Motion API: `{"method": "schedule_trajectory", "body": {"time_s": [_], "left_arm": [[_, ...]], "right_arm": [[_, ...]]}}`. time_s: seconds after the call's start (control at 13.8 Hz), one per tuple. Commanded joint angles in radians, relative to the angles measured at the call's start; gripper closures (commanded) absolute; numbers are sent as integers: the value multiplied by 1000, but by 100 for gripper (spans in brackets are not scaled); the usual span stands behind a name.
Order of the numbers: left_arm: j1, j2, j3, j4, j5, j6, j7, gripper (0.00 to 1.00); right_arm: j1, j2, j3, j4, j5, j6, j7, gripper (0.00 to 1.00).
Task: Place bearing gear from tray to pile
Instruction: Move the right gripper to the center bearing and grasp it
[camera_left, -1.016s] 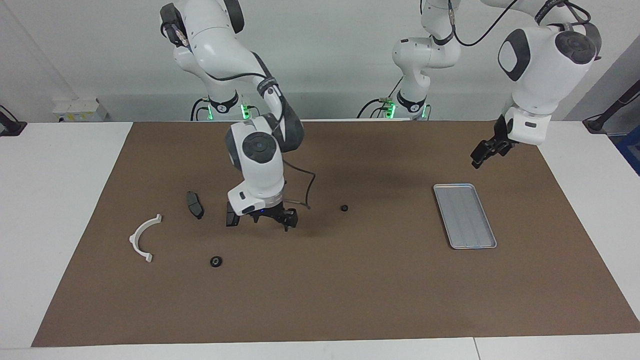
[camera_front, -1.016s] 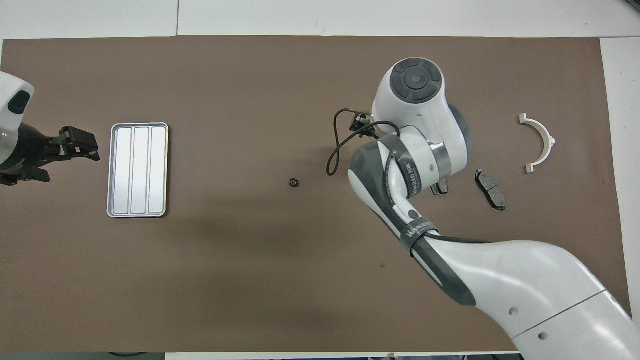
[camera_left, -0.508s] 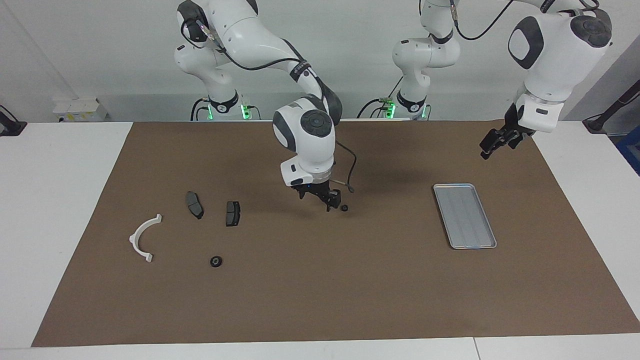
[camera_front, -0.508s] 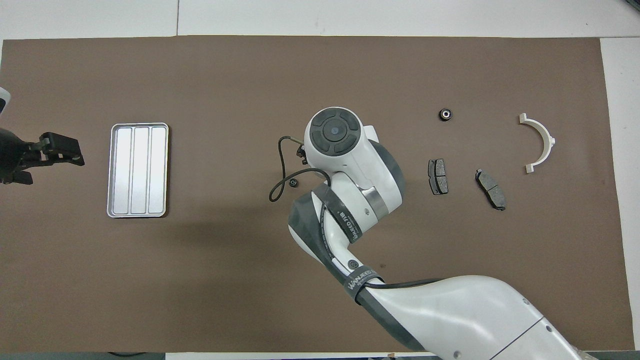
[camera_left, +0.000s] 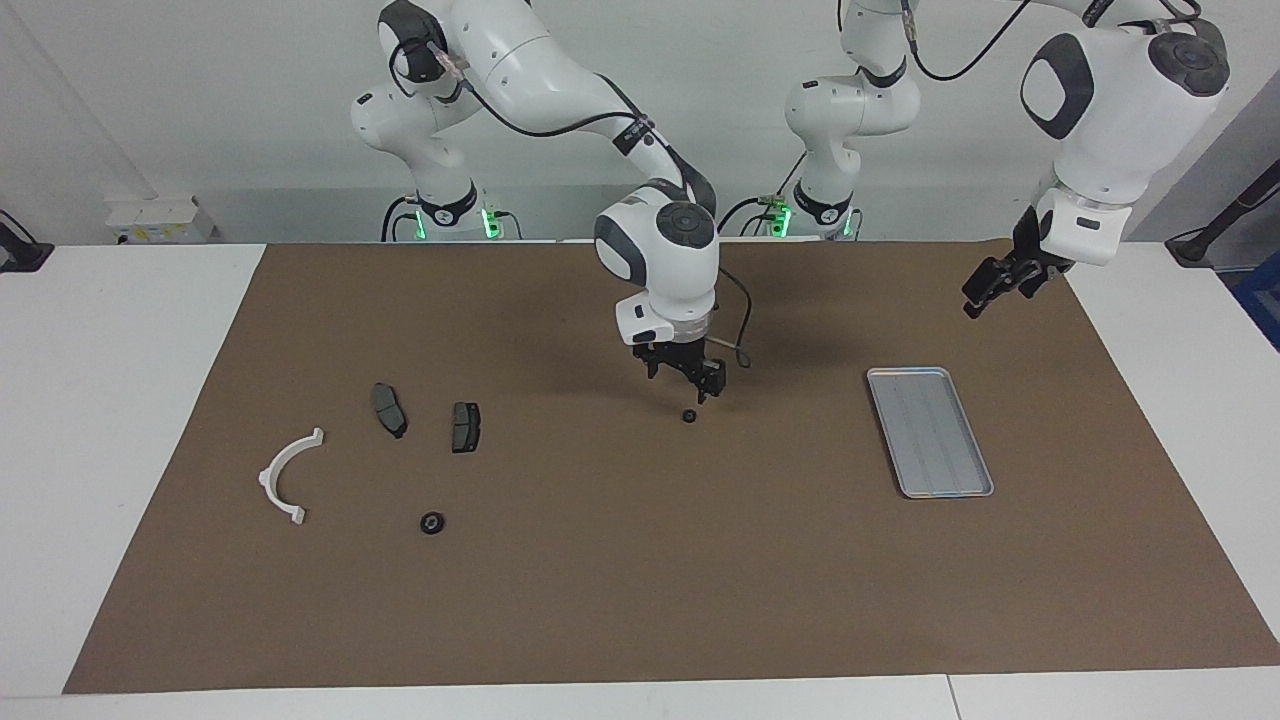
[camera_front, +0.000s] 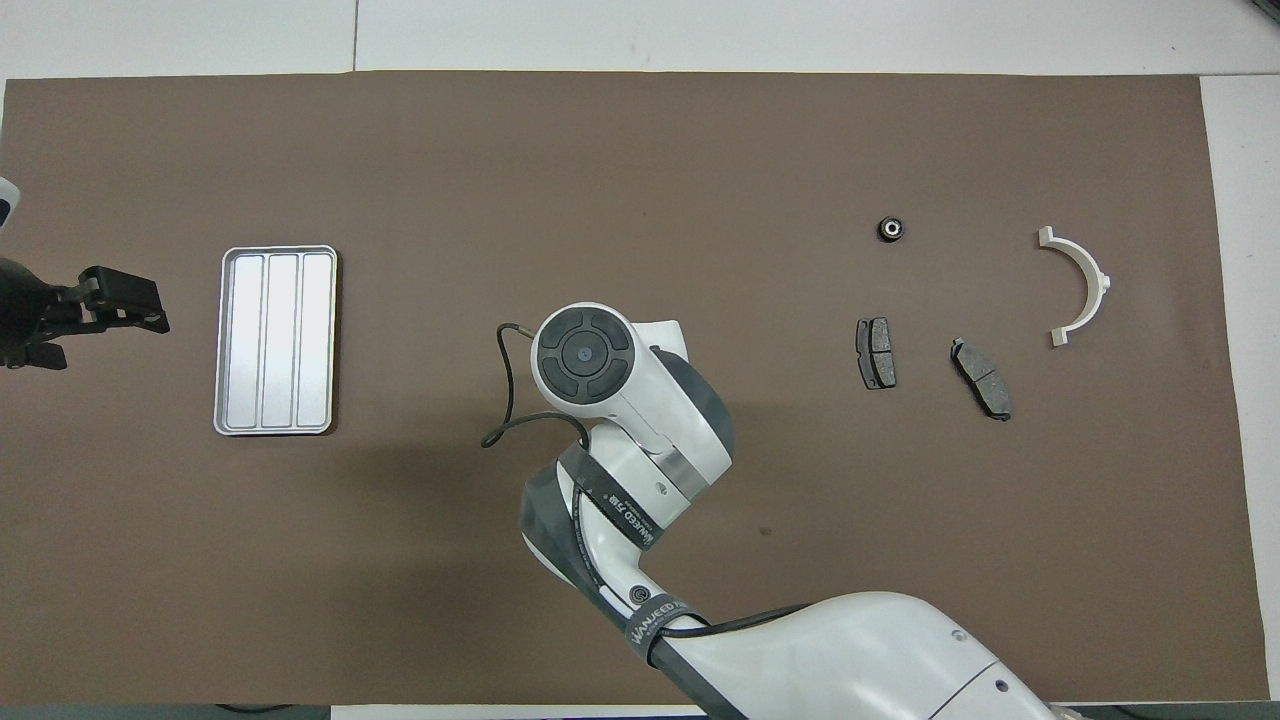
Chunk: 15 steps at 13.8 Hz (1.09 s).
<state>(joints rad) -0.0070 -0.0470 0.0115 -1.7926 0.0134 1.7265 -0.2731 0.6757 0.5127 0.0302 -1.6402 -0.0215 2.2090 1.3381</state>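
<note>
Black, ring-shaped bearing gear (camera_left: 689, 416): one piece, lying on the brown mat (camera_left: 640, 600) about mid-desk, between the tray and the pile, directly under the right gripper (camera_left: 708, 385). It is hidden by the arm in the overhead view.

Second bearing gear (camera_left: 432, 522): same kind, resting at the pile, toward the right arm's end of the desk and farther from the robots than the brake pads.

Tray (camera_left: 930, 430): silver, ribbed, holding nothing, toward the left arm's end of the desk.

Pile: white half-ring bracket (camera_left: 288, 476) and two dark grey brake pads (camera_left: 389, 409) (camera_left: 465, 426), lying apart from one another.

Right gripper: hangs just above the mid-desk gear, not touching it; the fingers are fully open and hold nothing.

Left gripper (camera_left: 990, 287): waits in the air near the desk's corner at the left arm's end; the fingers are fully open.

Progress, as judged: the tray is cleared and one gear sits with the pile. The other gear lies short of it, so carrying it over to the pile seems to remain.
</note>
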Motion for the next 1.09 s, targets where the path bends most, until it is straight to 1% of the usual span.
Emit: {"method": "schedule_trajectory", "body": {"time_s": [0.0,0.29,0.51,0.73,0.87,1.02], "left_arm": [[9,-24,-7,-25,-12,2,8,0],[10,-24,-4,-24,-10,7,15,0],[16,-22,-5,-21,-12,4,6,0],[15,-24,-4,-21,-10,2,5,0],[10,-24,-4,-21,-10,4,5,0],[5,-24,-4,-21,-10,2,5,0]], "right_arm": [[2,21,-4,-10,12,44,13,0],[16,46,-4,-6,11,60,22,0],[10,49,-4,-7,5,64,23,0],[1,53,-4,-4,3,69,21,3],[8,85,-4,11,-5,77,23,4],[5,90,-4,16,-6,83,23,4]]}}
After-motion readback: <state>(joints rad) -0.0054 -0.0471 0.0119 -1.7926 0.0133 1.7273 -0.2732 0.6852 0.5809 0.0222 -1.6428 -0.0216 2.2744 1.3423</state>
